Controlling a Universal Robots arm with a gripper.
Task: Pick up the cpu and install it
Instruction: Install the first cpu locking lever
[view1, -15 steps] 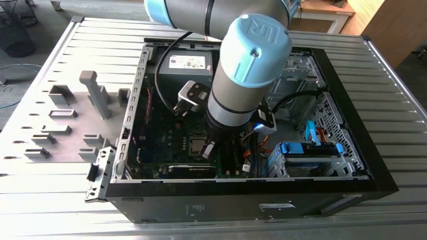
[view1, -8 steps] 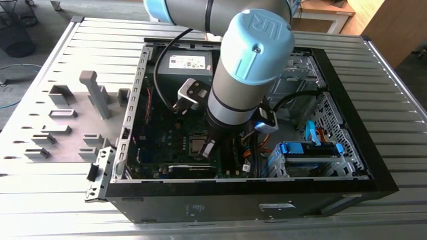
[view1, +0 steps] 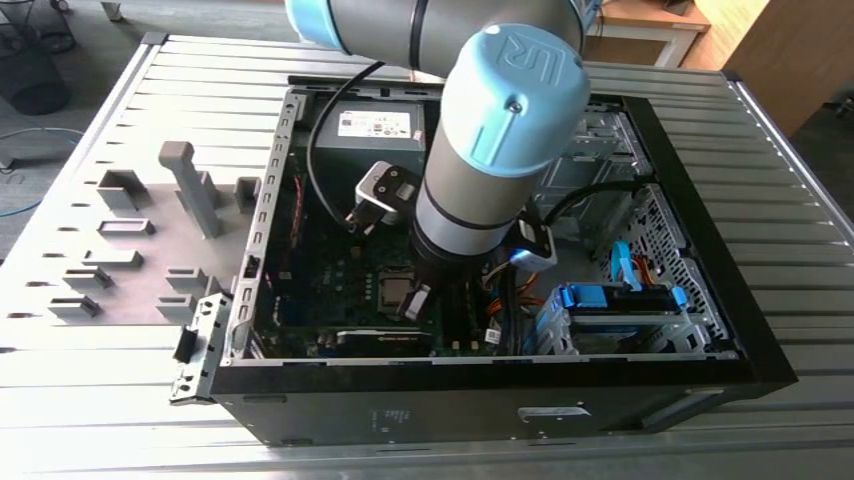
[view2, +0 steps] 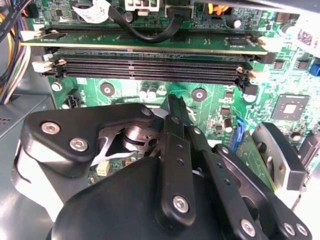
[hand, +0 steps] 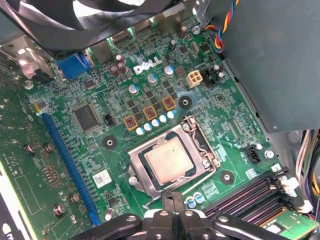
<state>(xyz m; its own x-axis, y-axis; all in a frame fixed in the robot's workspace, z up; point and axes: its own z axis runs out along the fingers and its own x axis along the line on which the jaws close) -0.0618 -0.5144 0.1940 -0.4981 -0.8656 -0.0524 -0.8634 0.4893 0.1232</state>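
Black fingers (hand: 174, 202): were pressed together, tips meeting, with nothing between them.
Gripper (hand: 174, 199): stood just above the near edge of the socket frame (hand: 200, 150); contact could not be judged.
Cpu (hand: 169, 159): silvery top up, lay flat inside the socket, on the green motherboard (hand: 100, 150).
Memory slots (view2: 150, 67): sat beyond the closed fingers in the second wrist view.
Exterior view: arm (view1: 494, 150) stood over the open computer case (view1: 694, 330), partly hiding the board.
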